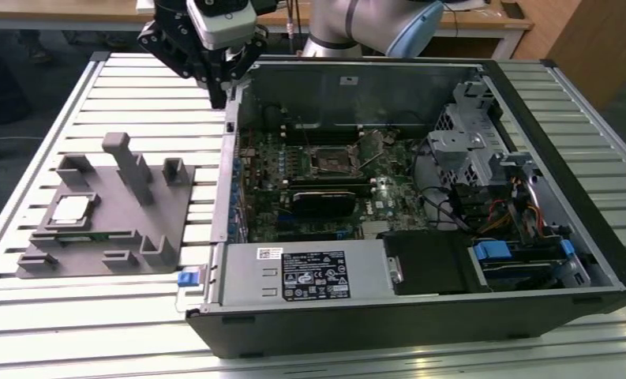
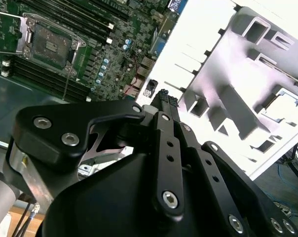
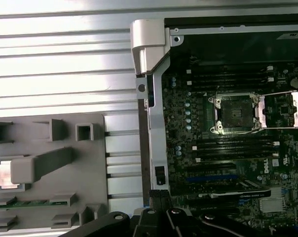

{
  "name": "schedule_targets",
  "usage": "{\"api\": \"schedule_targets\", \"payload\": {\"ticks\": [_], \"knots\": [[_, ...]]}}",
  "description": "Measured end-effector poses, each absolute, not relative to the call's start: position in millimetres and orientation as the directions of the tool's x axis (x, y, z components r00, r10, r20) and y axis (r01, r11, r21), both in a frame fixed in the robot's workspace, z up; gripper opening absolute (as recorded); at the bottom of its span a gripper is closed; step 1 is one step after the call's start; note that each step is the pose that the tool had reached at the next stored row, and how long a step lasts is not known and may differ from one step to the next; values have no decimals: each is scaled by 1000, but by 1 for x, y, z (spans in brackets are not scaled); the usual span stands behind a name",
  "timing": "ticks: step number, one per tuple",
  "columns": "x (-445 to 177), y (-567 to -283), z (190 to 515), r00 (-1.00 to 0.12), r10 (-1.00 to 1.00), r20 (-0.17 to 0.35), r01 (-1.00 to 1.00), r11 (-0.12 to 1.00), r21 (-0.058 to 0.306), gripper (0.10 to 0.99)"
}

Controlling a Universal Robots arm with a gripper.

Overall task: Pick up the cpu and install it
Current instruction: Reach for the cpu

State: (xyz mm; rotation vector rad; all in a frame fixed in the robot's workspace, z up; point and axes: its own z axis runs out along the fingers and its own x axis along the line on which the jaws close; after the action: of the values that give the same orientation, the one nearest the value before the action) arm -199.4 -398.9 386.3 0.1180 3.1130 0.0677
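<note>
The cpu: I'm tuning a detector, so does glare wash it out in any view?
In the exterior view the cpu is evenly lit, with clear edges. In the second wrist view it blows out white and its edges are lost. In the first wrist view it glares pinkish-white.

The cpu (image 1: 70, 209) is a small, flat, square chip with a pale silvery top. It lies face up in a recess of the grey holder (image 1: 81, 254) on the slatted tabletop (image 1: 39, 332), at the exterior view's left, apart from the open computer case (image 1: 397, 324).
</note>
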Motion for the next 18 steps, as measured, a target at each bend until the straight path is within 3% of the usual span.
{"api": "schedule_targets", "payload": {"ticks": [18], "knots": [[-222, -399, 385, -997, 76, -24, 75, 996, 44, 106]]}}
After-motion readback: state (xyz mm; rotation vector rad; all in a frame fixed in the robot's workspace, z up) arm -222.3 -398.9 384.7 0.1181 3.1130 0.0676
